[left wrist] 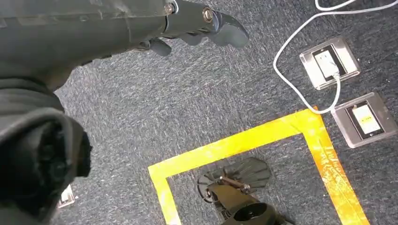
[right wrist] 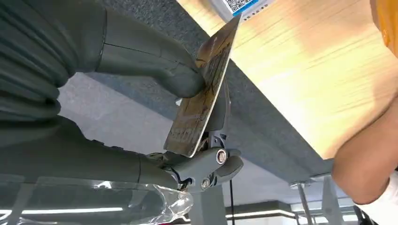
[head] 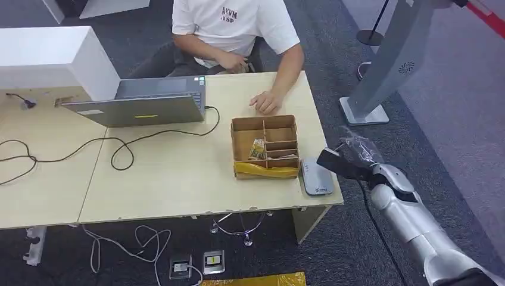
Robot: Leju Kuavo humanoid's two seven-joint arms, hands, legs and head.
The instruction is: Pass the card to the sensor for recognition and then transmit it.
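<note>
The card (right wrist: 202,89) is pinched between the thumb and fingers (right wrist: 211,164) of the right hand (head: 351,164), off the table's edge. The sensor (head: 314,176) lies flat on the table (head: 178,185) just ahead of this hand. The left hand (left wrist: 197,23) hangs over the floor with nothing held, fingers loosely curled.

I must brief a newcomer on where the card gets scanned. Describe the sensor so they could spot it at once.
On the light wooden table, find the brown cardboard divider box with yellow tape along its front. Just beside it, at the table's corner nearest the right hand, lies the flat grey rounded sensor pad, the lone low plastic slab there.
</note>
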